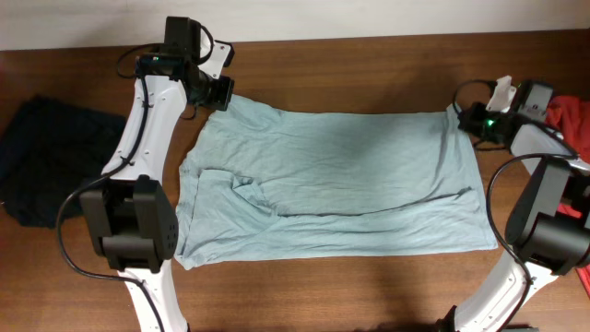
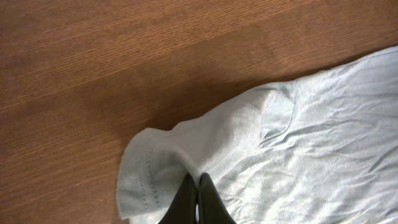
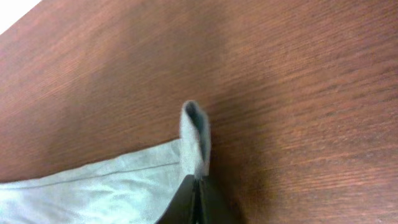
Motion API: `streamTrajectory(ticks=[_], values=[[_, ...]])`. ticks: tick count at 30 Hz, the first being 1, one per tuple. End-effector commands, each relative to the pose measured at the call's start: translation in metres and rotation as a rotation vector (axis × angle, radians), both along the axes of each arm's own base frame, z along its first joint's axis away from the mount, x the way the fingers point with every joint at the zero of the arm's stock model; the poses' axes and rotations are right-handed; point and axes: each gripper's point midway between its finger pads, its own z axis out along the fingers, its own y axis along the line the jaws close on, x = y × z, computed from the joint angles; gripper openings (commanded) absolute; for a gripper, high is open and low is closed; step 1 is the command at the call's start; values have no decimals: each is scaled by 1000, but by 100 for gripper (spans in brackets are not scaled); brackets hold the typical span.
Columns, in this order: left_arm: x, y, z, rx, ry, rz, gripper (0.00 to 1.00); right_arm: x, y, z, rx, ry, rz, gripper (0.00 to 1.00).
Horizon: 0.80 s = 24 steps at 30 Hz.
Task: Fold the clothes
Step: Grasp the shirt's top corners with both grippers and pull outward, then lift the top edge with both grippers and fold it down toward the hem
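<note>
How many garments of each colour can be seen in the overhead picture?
Pale grey-blue T-shirt: 1
Dark navy garment: 1
Red garment, partly cut off at the right edge: 1
Total: 3

Only non-job stuff here really is the brown wooden table (image 1: 369,60), a long flat top with a reddish-brown wood-grain finish. From overhead the grain runs side to side. The far edge sits along the top of the shot, with a plain off-white surface (image 1: 83,23) behind it; can't tell if that's wall or floor. The left wrist cam shows the table (image 2: 93,68) up close: fine streaky grain and a darker shadowy patch near the middle. The right wrist cam has the same table (image 3: 298,81), plus a bright white corner (image 3: 12,9) past its edge at top left.
</note>
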Motion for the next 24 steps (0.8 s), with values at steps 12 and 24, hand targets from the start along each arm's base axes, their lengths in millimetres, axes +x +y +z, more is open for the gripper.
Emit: streamTrajectory(ticks=[12,24], values=[[-1,-4,9,-13,-10,-5,0,9,-32,-25,-141,56,-54,80],[-1,-4,9,-10,-11,-3,0,19,-20,-23,-82,-5,-1,29]])
